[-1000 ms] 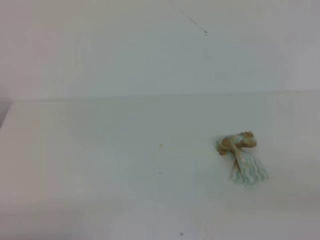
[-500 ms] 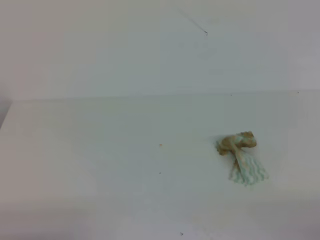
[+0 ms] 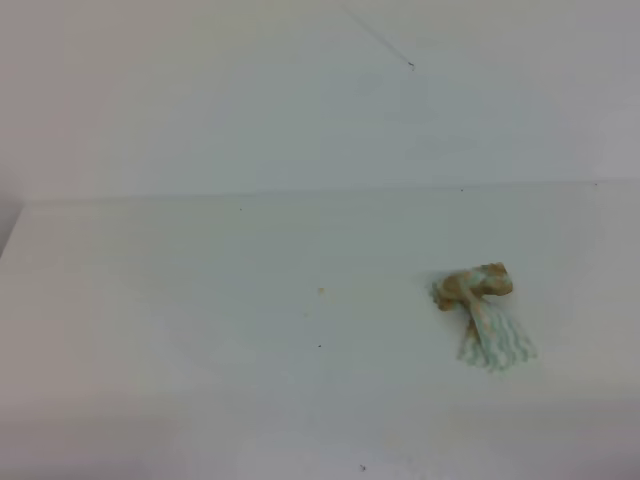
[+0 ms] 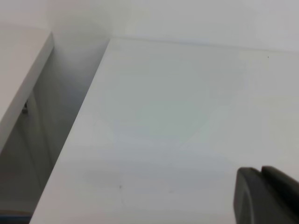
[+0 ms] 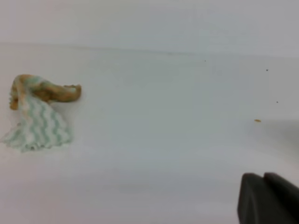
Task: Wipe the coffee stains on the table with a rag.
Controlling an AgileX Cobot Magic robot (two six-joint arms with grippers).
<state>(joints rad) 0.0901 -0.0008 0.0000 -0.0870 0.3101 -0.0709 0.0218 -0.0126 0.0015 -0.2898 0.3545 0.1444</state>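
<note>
My right gripper (image 5: 268,198), a dark pair of fingers showing only at the lower right corner of my right wrist view, has its jaws pressed together on nothing. My left gripper (image 4: 266,196) is likewise just a dark corner in my left wrist view, and I cannot tell how its jaws stand. Neither arm enters the exterior high view, so I judge both are drawn back and raised off the work. Out from my right gripper, well apart to the left in its view, lies the small crumpled white rag with pale green wavy stripes (image 5: 37,116), one end bunched and soaked orange-brown, resting on the wide plain white table (image 3: 200,300). Of the coffee stains I see only a tiny orange-brown fleck (image 3: 321,291) near the table's middle, well apart from the rag. I judge the wiping essentially done, with that last speck left at most.
</note>
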